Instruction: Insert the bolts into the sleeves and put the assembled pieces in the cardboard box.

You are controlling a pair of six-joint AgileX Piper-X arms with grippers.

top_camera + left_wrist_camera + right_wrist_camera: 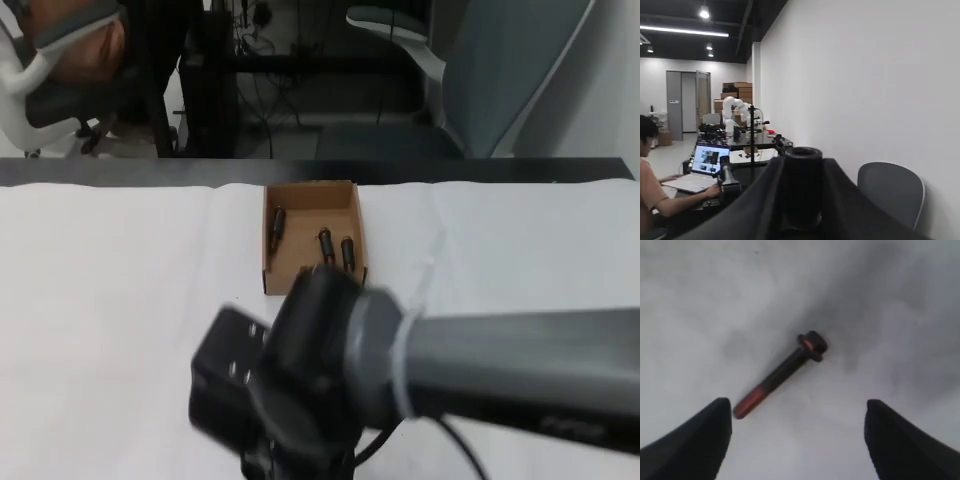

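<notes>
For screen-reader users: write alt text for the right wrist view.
A dark bolt with a reddish tip lies on white cloth. The right gripper is over it, open, with one dark finger at each side and the bolt's tip near one of them.

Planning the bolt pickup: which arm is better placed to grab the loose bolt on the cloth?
Right. The right pincer hangs open over the bolt lying on the cloth. The left pincer is shut on a sleeve, facing the room.
</notes>
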